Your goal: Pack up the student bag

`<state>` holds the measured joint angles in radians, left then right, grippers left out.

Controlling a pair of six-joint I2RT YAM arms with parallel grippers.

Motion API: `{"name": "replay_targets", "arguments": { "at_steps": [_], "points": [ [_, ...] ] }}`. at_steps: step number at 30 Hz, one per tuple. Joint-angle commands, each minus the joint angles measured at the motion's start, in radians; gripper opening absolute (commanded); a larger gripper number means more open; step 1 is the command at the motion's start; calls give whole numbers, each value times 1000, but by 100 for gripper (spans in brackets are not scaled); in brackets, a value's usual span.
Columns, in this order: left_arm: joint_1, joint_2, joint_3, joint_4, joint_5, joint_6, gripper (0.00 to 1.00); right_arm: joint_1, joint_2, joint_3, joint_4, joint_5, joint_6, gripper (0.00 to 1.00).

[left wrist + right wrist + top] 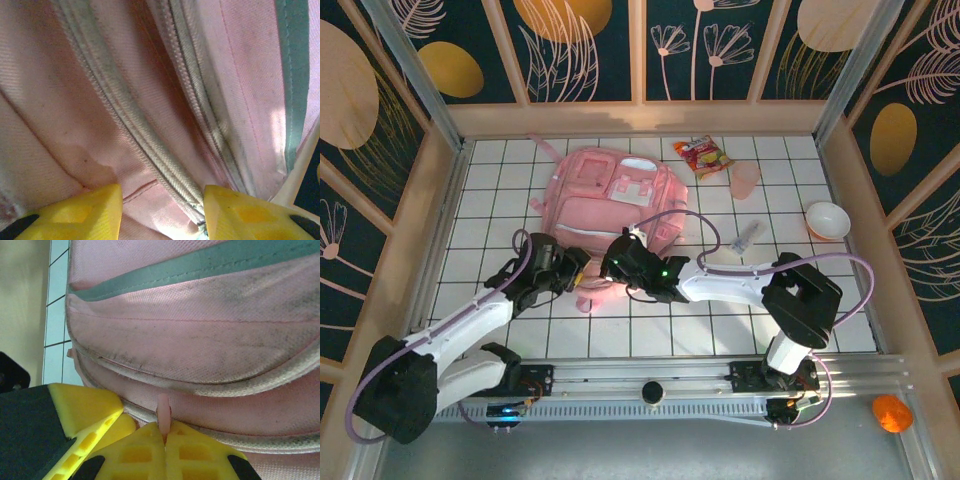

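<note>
Bag (620, 185): we see soft pink woven cloth, rounded at the corners. It lies flat at the middle of the table with its front pockets up and its near edge at both grippers.
Weave: close up we find a fine twill with grey, grubby marks. A pale ribbed zip (150, 135) runs diagonally across it, and a grey-green strip (295, 75) edges one panel.
Left gripper (162, 215): released, with the yellow fingers standing apart and the zip line between them. We cannot tell if they touch the cloth.
Right gripper (165, 440): clenched on a small pink zip pull (163, 412). Its yellow latticed pads are pressed together at the bag's curved seam.
Table (490, 170): white square tiles with thin dark joints, slightly glossy.
Other things: a crinkly snack packet (703, 156) lies just past the bag's far right corner. A pink cup (746, 180) is beside the packet, and a white bowl (827, 220) sits further right. A small clear packet (748, 236) lies between bag and bowl.
Walls (580, 50): dark panels with gold ovals and pale leaf outlines, in light wooden frames.
Rail (650, 375): we see ribbed metal along the near edge, carrying both arm bases.
</note>
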<state>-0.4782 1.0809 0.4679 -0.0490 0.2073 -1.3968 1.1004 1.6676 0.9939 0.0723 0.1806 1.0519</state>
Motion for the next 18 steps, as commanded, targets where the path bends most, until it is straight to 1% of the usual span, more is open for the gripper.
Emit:
{"name": "replay_targets", "arguments": {
  "at_steps": [1,5,9,12,13,16,18],
  "points": [
    [-8,21,11,90,-3,-74,46,-6,-7,14,54,1,-18,0],
    [-11,46,8,158,-14,-112,41,-6,-4,13,59,-5,-16,0],
    [-11,59,8,181,-38,-124,23,-5,-8,10,57,-3,-17,0],
    [-11,60,8,153,-42,-116,4,-6,-25,-3,48,12,-13,0],
    [-11,57,5,142,-47,-110,0,-6,-34,-10,43,19,-10,0],
    [-10,31,-5,93,-62,-87,0,-12,-63,-28,12,48,-3,0],
    [-10,6,0,42,-90,-58,0,-24,-87,-47,-16,66,-2,0]
  ]
}}
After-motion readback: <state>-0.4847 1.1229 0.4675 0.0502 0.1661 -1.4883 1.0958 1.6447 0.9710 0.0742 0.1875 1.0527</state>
